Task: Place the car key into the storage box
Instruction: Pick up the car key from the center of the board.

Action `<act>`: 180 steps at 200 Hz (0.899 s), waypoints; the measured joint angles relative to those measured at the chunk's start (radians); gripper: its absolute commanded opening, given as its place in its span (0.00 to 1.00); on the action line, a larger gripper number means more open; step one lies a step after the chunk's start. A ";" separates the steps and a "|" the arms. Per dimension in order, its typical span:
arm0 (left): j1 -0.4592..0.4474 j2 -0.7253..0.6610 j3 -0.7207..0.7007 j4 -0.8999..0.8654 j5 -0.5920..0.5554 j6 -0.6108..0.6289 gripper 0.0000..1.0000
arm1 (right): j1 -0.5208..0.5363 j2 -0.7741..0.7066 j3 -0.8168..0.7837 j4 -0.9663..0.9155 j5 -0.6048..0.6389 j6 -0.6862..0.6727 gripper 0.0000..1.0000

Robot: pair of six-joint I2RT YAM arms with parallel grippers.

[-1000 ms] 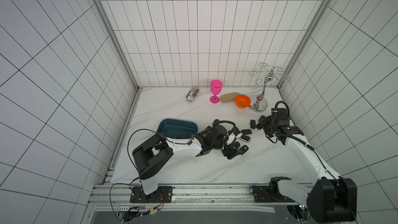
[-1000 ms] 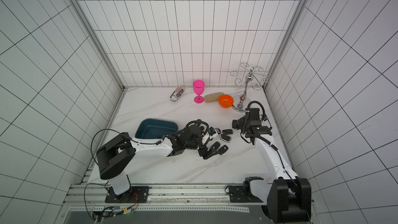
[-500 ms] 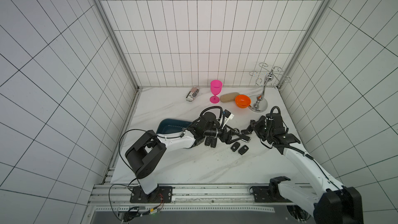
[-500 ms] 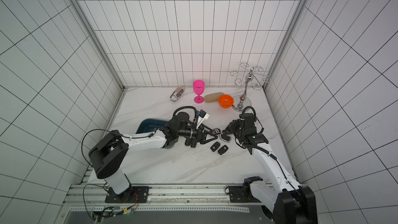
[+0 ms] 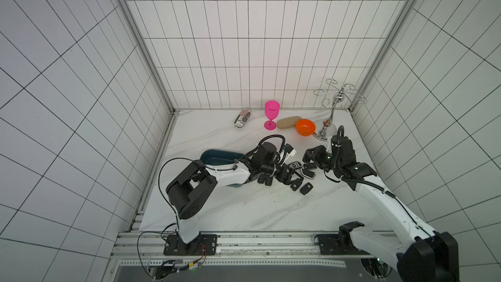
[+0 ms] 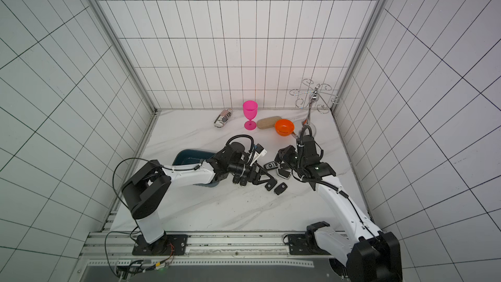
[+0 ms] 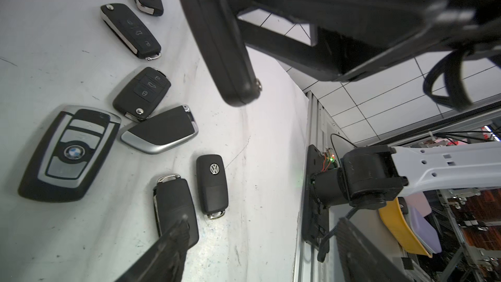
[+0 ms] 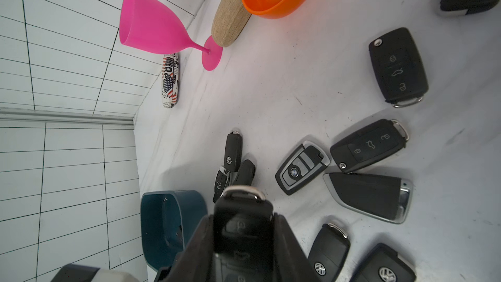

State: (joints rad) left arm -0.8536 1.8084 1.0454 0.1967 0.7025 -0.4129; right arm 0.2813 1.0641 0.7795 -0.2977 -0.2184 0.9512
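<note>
The right gripper point(image 8: 244, 217) is pinching the light, stiff, likely slippery black plastic car key point(image 8: 242, 229) by its narrow edges, the dark teal plastic storage box point(image 8: 151, 229) lying ahead of its tips; the left gripper point(image 7: 210, 158) is gaping empty.

Right gripper point(image 5: 311, 159), key point(image 8: 242, 226) pinched: shifted in toward left gripper point(image 5: 288, 179), now just beside it. Right arm raised a little. Left gripper: rose a little, still over loose keys point(image 5: 305, 188) below its fingers.
</note>
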 measured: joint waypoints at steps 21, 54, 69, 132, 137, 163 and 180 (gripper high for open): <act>-0.011 0.011 0.002 0.001 -0.042 0.015 0.80 | 0.021 0.000 0.000 -0.004 -0.002 -0.001 0.27; -0.017 0.026 0.010 0.008 -0.080 0.022 0.80 | 0.054 0.000 0.000 -0.005 -0.002 -0.003 0.27; -0.016 0.028 0.019 0.010 -0.091 0.027 0.80 | 0.068 0.000 0.000 -0.006 0.000 -0.003 0.26; -0.016 0.028 0.047 0.023 -0.126 0.032 0.73 | 0.130 -0.002 0.000 -0.020 0.014 -0.017 0.26; -0.016 0.028 0.048 0.024 -0.127 0.031 0.72 | 0.133 -0.002 0.000 -0.021 0.018 -0.018 0.26; -0.014 0.028 0.048 0.029 -0.126 0.023 0.70 | 0.141 -0.013 0.000 -0.024 0.032 -0.021 0.26; -0.013 0.028 0.048 0.029 -0.125 0.016 0.66 | 0.146 -0.019 0.000 -0.027 0.048 -0.029 0.26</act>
State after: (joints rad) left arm -0.8669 1.8362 1.0939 0.2256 0.5777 -0.3969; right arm 0.4274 1.0451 0.7792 -0.3244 -0.1707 0.9218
